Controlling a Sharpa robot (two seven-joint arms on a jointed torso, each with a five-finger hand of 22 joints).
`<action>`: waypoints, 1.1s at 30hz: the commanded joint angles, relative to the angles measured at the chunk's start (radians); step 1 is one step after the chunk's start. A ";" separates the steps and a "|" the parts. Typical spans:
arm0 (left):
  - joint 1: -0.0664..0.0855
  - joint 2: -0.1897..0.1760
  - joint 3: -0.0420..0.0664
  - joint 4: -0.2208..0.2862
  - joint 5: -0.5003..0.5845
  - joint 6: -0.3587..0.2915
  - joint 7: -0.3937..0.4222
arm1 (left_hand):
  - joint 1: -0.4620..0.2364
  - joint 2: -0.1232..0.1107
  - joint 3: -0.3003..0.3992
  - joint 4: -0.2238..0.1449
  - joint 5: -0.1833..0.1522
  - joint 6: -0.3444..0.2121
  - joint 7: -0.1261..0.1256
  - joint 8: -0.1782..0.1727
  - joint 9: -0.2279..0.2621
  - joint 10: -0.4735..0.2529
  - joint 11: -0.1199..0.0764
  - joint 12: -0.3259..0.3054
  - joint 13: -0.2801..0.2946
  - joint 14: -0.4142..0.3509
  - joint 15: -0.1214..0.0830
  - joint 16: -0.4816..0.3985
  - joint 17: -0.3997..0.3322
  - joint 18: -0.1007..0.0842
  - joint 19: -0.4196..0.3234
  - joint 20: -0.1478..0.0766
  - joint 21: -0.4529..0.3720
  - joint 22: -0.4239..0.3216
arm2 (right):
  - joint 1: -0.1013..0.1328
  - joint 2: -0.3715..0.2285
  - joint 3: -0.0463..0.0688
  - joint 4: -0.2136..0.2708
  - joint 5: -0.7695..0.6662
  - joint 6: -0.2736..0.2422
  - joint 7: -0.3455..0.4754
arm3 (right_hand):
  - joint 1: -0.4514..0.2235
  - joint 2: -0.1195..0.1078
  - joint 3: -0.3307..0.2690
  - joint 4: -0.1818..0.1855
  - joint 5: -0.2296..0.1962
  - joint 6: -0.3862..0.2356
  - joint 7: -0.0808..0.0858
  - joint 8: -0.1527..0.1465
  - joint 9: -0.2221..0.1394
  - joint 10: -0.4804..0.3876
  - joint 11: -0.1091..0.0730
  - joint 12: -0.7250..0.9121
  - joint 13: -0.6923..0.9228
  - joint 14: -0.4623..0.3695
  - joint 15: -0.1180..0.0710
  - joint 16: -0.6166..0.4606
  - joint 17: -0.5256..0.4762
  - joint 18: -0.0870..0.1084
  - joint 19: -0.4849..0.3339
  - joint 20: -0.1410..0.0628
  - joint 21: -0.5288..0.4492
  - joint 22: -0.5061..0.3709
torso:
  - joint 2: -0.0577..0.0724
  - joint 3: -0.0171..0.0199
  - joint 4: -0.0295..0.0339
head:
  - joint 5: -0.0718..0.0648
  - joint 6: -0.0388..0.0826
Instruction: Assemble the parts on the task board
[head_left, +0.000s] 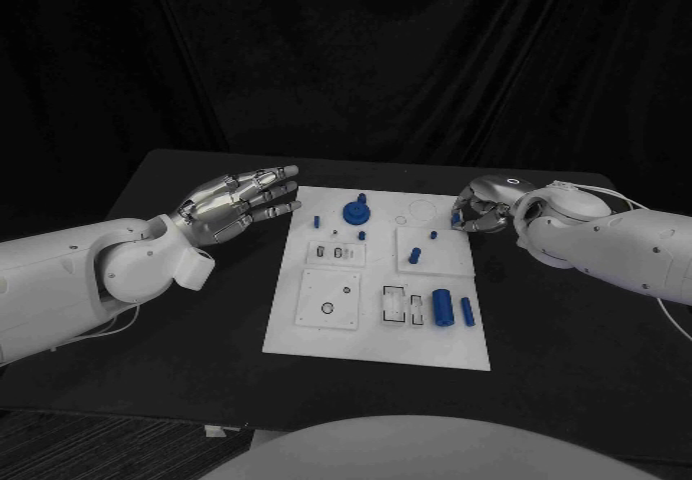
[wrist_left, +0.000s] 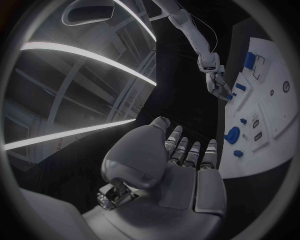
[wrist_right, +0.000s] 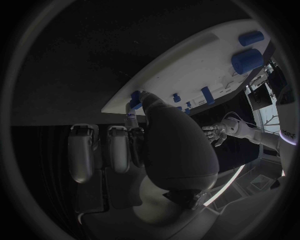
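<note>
- Your left hand (head_left: 238, 205) hangs just left of the task board's (head_left: 378, 345) far left corner, fingers stretched out and apart with nothing in them; the left wrist view shows the same flat, released fingers (wrist_left: 190, 152).
- On the board's far left you have a small blue peg (head_left: 315, 221) at the edge, and right of it a round blue part with a knob (head_left: 355, 212).
- Near the middle, a short blue post (head_left: 414, 255) stands upright on a raised white square.
- Towards the near right of the board, a thick blue cylinder lies with a slimmer blue piece (head_left: 467, 309) just right of it.
- Your right hand (head_left: 483, 210) sits at the board's far right edge, fingers curled in around a small blue part (head_left: 456, 216); in the right wrist view the fingertips (wrist_right: 134, 111) pinch that blue part (wrist_right: 135, 99) right at the board's edge (wrist_right: 187, 65).
</note>
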 joint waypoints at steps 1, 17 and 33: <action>-0.002 0.001 0.001 0.000 0.000 0.017 0.008 | 0.016 -0.005 0.035 -0.001 0.013 -0.001 0.000 0.016 0.019 -0.003 0.011 0.022 0.011 0.012 0.005 0.013 0.007 -0.025 -0.001 -0.006 0.006 0.001 | -0.003 -0.004 0.000 0.006 -0.001 -0.034 -0.019 | 0.023 0.010 0.028 -0.004 0.003 0.017 -0.001 0.022 0.022 0.102 0.002 0.017 0.276 0.110 -0.001 0.020 0.277 -0.022 0.075 -0.003 -0.021 0.245 | 0.000 0.0003 -0.0004 | 0.000 0.000; -0.006 0.010 0.001 -0.007 0.000 0.021 0.000 | 0.016 -0.006 0.040 0.000 0.013 -0.001 0.000 0.017 0.019 -0.004 0.011 0.023 0.011 0.011 0.005 0.012 0.007 -0.026 -0.006 -0.007 0.002 -0.001 | 0.079 0.004 0.001 0.127 -0.001 -0.124 -0.045 | 0.033 0.012 0.031 -0.015 0.021 0.032 0.005 0.028 0.029 0.102 0.006 0.017 0.276 0.110 0.004 0.020 0.277 -0.021 0.072 0.000 -0.026 0.243 | -0.001 0.0003 -0.0017 | 0.009 0.000; -0.007 0.014 0.001 -0.008 0.000 0.021 -0.002 | 0.016 -0.007 0.041 0.000 0.013 -0.002 0.000 0.016 0.019 -0.004 0.011 0.023 0.011 0.011 0.005 0.013 0.007 -0.026 -0.005 -0.007 0.003 -0.001 | 0.099 0.110 0.001 0.288 -0.031 -0.048 -0.099 | 0.034 0.009 0.029 -0.025 0.031 0.033 0.013 0.027 0.032 0.102 0.015 0.017 0.276 0.110 0.011 0.020 0.277 -0.017 0.064 0.005 -0.041 0.238 | 0.000 -0.0006 0.0018 | 0.018 0.000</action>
